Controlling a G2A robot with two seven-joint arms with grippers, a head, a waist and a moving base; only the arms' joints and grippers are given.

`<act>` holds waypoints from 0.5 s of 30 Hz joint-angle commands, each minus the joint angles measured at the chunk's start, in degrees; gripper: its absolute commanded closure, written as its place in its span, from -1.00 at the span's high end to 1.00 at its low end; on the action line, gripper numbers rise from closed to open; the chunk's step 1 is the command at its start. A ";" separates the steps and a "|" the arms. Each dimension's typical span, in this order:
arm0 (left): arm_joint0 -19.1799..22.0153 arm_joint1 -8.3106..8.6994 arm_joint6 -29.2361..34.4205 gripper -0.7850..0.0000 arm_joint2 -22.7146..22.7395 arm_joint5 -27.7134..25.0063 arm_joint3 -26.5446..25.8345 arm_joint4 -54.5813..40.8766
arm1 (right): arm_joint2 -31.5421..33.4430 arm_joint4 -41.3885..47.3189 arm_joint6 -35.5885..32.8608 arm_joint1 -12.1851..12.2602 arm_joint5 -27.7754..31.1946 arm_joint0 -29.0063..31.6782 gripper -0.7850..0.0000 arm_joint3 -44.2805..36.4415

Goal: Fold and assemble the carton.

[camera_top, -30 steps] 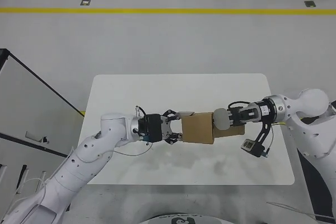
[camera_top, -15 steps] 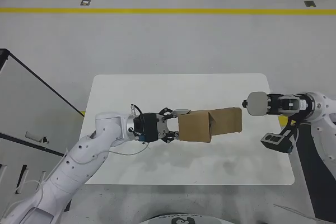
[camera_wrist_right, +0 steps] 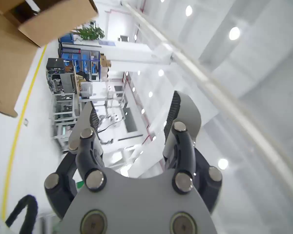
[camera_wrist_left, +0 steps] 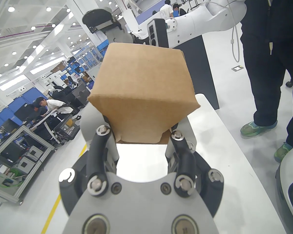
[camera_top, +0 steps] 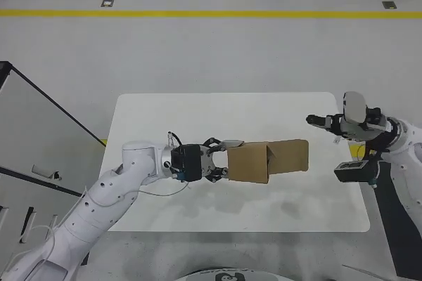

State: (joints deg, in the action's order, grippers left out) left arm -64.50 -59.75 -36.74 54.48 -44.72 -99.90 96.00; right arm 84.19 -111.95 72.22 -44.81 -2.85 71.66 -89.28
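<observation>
The white left arm is stretched from the near left corner of the white tabletop toward its middle. Its black-and-grey left gripper is clamped on one end of a brown cardboard carton. The white right arm is bent beside the right edge. Its right gripper is held just inside that edge near the far right corner, its fingers spread with nothing between them.
</observation>
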 commanded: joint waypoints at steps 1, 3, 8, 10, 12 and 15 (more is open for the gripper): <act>0.00 0.07 -0.30 -1.00 0.17 -0.14 -0.05 0.14 | 0.56 6.07 -2.87 0.03 8.81 0.08 1.00 2.38; -0.12 0.13 -0.67 -1.00 0.35 -0.05 -0.03 0.15 | 1.01 10.15 -5.65 -0.03 13.69 0.80 1.00 4.86; -0.41 0.22 -0.84 -1.00 0.23 -0.57 0.33 0.48 | 0.64 14.04 -7.98 -0.01 21.41 1.42 1.00 6.21; -0.41 0.22 -0.84 -1.00 0.23 -0.57 0.33 0.48 | 0.64 14.04 -7.98 -0.01 21.41 1.42 1.00 6.21; -0.41 0.22 -0.84 -1.00 0.23 -0.57 0.33 0.48 | 0.64 14.04 -7.98 -0.01 21.41 1.42 1.00 6.21; -0.86 0.18 0.13 -1.00 0.41 0.38 0.36 -0.31 | -0.90 21.23 -10.79 -0.32 30.78 2.67 1.00 8.42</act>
State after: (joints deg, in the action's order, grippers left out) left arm -65.11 -59.55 -37.23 54.77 -44.91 -99.55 96.17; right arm 83.87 -96.33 63.61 -45.03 20.04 73.92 -82.34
